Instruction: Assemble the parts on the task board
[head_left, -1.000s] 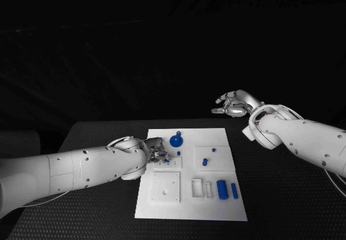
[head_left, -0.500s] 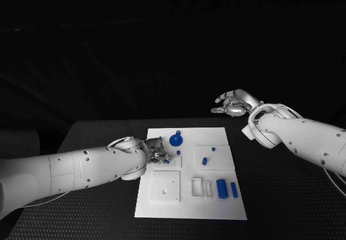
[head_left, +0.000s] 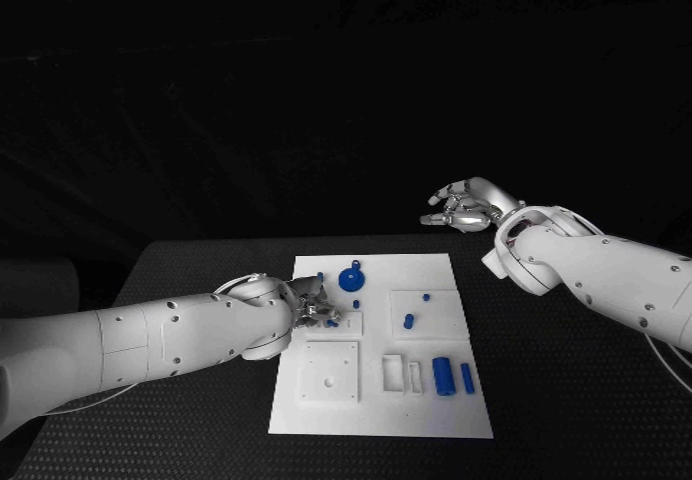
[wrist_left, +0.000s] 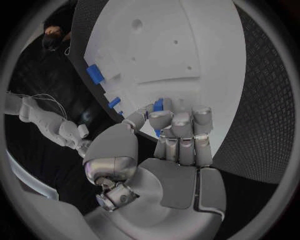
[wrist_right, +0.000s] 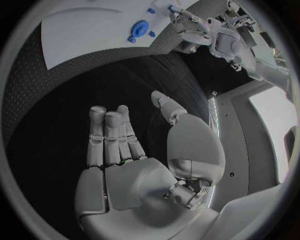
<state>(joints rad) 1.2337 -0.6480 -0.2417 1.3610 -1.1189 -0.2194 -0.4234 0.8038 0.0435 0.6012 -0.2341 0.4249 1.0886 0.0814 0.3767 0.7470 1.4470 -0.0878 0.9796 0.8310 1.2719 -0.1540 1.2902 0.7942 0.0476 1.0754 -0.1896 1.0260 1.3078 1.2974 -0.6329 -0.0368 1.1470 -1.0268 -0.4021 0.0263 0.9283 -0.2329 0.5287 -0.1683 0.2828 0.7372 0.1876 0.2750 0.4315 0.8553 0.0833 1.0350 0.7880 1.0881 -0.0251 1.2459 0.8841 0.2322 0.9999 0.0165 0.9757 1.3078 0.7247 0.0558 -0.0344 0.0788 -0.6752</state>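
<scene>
The white task board (head_left: 433, 410) lies mid-table. My left hand (head_left: 313, 307) rests on its left edge beside a square plate, fingers curled, pinching a small blue part (wrist_left: 159, 105) between thumb and fingertips. On the board lie a blue round disc (head_left: 352, 281), a small peg (head_left: 356, 304), a short piece (head_left: 410, 322) and two blue cylinders (head_left: 444, 377) near the right edge. My right hand (head_left: 462, 209) hangs raised beyond the table's far right corner, holding nothing, its fingers (wrist_right: 109, 135) half curled and the thumb apart. The right wrist view shows the board (wrist_right: 81, 35) and disc (wrist_right: 139, 26) far off.
A square white plate (head_left: 330, 373) and narrow slots (head_left: 402, 375) sit in the board's near half. The black table (head_left: 562, 400) has bare room to the right of the board and along the front. My left forearm (head_left: 159, 340) crosses the table's left side.
</scene>
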